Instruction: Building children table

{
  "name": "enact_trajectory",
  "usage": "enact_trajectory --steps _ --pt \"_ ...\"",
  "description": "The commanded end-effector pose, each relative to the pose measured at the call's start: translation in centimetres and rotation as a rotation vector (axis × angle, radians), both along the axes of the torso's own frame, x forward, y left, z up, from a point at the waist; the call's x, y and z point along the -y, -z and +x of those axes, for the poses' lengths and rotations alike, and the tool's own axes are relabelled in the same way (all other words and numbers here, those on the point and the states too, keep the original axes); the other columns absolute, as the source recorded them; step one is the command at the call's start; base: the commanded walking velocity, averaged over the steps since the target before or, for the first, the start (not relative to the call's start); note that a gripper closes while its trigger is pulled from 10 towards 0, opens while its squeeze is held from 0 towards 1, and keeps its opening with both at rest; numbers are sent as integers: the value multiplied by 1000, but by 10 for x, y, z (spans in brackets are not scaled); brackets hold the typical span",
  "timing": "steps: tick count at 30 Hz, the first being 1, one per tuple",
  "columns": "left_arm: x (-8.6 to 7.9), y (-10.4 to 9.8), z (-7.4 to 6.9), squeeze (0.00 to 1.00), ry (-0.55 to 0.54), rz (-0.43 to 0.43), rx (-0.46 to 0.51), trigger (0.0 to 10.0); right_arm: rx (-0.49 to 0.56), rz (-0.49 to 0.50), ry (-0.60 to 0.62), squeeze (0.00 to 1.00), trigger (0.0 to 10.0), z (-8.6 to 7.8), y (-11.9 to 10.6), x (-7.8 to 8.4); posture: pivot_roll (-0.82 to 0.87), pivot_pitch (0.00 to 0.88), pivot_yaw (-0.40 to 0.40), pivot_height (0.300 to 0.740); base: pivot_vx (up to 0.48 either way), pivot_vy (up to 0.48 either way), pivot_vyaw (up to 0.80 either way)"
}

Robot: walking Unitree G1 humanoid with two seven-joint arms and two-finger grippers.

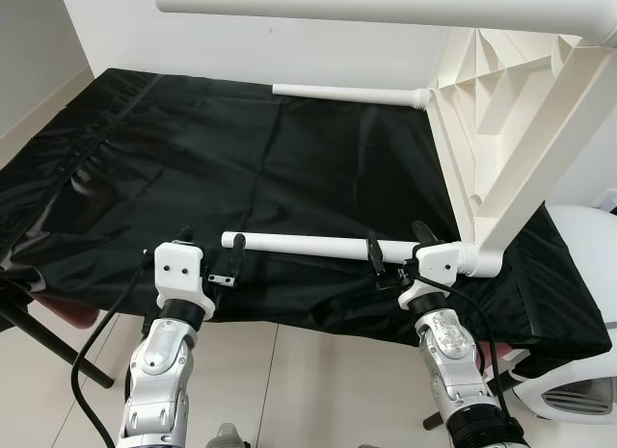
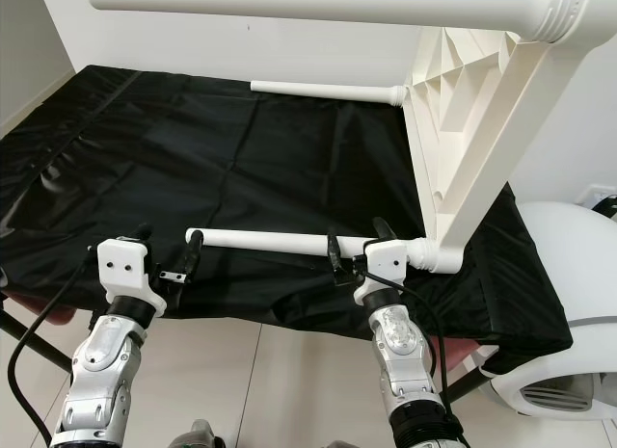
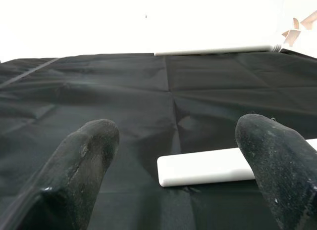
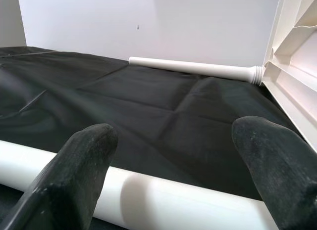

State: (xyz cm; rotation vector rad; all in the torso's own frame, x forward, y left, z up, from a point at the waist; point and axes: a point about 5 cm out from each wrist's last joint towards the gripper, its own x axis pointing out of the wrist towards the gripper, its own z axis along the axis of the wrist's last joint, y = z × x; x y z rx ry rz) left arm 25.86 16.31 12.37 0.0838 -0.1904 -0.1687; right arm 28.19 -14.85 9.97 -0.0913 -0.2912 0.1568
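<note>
Nearest, the left gripper stands open at the free end of the near leg, one finger beside its tip. The right gripper is open too, its fingers spread along the leg close to its socket. The leg lies across a black cloth and joins the tabletop, tipped on edge. Farther back lies the far leg.

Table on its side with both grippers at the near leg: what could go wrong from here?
1. The tabletop stands on edge; pushing the near leg might tip it.
2. The left gripper sits at the leg's free end, so its open fingers could slip off.
3. The black cloth is wrinkled and may slide.
</note>
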Motion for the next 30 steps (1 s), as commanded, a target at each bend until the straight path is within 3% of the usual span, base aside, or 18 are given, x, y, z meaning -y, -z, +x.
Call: enact_trajectory --steps 1,30 --pt "-3 0 2 0 -76 -25 -7 10000 -2 -9 12 0 10000 0 -1 2 24 0 -55 740 0 0 0" --pt "-2 -6 7 0 -69 -29 12 10000 20 -32 24 0 10000 5 -7 5 19 0 -59 740 0 0 0"
